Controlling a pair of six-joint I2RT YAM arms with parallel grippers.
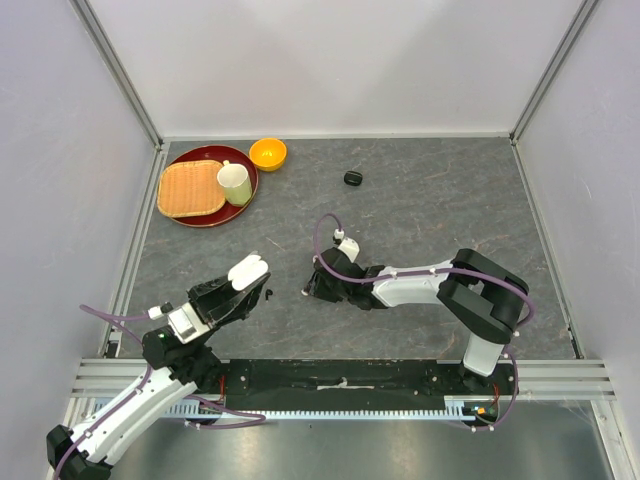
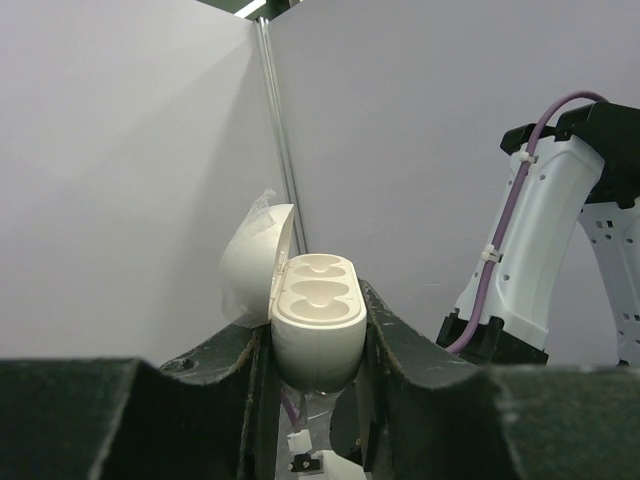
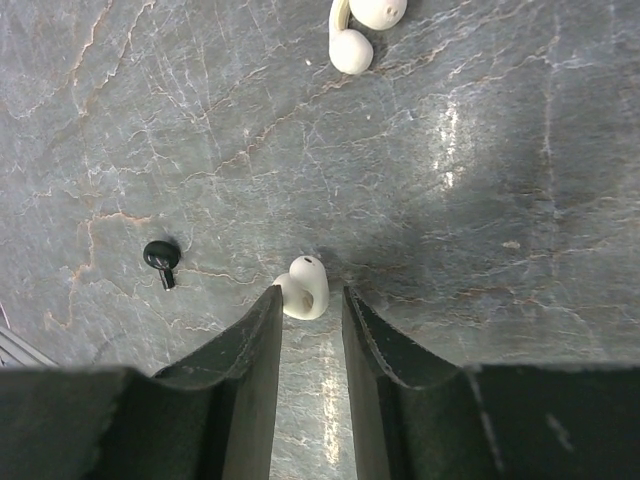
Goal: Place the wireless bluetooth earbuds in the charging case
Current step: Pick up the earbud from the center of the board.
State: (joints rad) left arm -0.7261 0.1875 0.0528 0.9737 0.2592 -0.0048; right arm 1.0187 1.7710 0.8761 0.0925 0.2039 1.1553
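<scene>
My left gripper (image 2: pixel 318 345) is shut on a white charging case (image 2: pixel 318 300), held upright off the table with its lid open to the left and both wells showing empty. The top view has this case (image 1: pixel 248 270) up at the left arm's tip. My right gripper (image 3: pixel 310 292) is down at the table, jaws narrowly open. A white earbud (image 3: pixel 305 285) lies between its tips, touching the left finger, with a small gap to the right one. A second white earbud (image 3: pixel 352 48) lies farther off, and a black earbud (image 3: pixel 160 255) lies to the left.
A small black case (image 1: pixel 353 178) sits at the back middle of the table. At the back left a red tray (image 1: pixel 205 217) carries a woven basket (image 1: pixel 190 188) and a pale cup (image 1: pixel 235 183), with an orange bowl (image 1: pixel 268 153) beside it. Walls close three sides.
</scene>
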